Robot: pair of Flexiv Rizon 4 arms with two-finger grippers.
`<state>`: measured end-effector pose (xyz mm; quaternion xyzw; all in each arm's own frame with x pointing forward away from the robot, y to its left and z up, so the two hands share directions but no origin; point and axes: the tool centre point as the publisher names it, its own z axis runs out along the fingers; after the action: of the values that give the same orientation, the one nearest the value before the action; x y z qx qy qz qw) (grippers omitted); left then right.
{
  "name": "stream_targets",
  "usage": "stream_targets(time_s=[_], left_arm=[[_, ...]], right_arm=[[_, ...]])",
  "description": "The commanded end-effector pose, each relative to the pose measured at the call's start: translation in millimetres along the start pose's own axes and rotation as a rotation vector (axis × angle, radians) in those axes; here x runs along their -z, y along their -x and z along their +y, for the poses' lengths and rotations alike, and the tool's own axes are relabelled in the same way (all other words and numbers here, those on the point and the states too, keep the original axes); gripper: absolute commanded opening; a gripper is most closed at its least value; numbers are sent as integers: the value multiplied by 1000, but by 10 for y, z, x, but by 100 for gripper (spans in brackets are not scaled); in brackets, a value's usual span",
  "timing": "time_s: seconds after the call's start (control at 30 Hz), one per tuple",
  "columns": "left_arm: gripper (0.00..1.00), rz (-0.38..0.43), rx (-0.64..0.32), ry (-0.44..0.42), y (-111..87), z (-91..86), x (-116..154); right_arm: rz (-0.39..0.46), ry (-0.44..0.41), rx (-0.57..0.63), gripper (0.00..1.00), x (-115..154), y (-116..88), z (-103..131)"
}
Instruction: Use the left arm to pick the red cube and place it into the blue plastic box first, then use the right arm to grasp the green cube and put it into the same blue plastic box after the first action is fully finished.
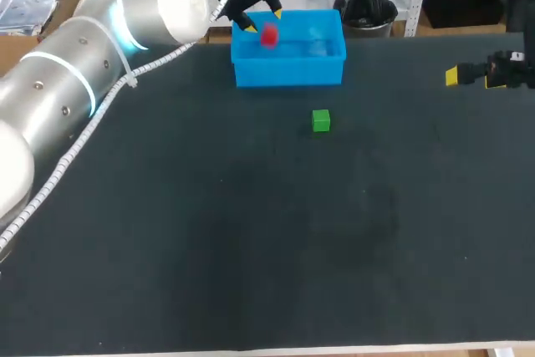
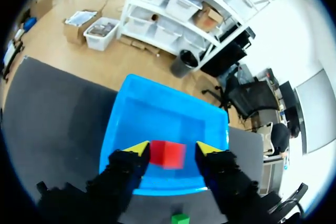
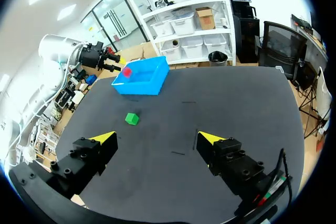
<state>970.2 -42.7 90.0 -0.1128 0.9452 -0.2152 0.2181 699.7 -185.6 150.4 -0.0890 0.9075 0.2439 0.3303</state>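
While the left tool (image 1: pixel 262 21) hangs open above the blue plastic box (image 1: pixel 288 68), red cube (image 2: pixel 167 154) loose, the open right tool (image 3: pixel 157 138) should next grasp the green cube (image 1: pixel 321 120).

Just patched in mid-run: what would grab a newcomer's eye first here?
The red cube is falling just below the yellow tips of the open left pincer, over the blue plastic box at the far edge of the table. The green cube lies alone in front of the box, and the right pincer hovers open near the right edge.
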Motion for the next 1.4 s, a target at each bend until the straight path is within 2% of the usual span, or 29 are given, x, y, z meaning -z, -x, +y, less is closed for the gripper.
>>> stream_targets(time_s=[0.03,0.3,0.5,0.97,1.2,1.4], left_arm=[[100,169,-3,14,239,-93,-111],[100,131,-49,10,226,-91,120],[100,109,-78,-1,170,-1,364],[100,66,-194,-44,-269,346,1012],[100,31,-294,-43,-459,462,1258],[100,3,-357,-98,-574,553,1453]], right_arm=[[0,0,0,100,0,-1,0],[0,0,0,100,0,-1,0],[0,0,0,100,0,-1,0],[0,0,0,100,0,-1,0],[0,0,0,100,0,-1,0],[0,0,0,100,0,-1,0]])
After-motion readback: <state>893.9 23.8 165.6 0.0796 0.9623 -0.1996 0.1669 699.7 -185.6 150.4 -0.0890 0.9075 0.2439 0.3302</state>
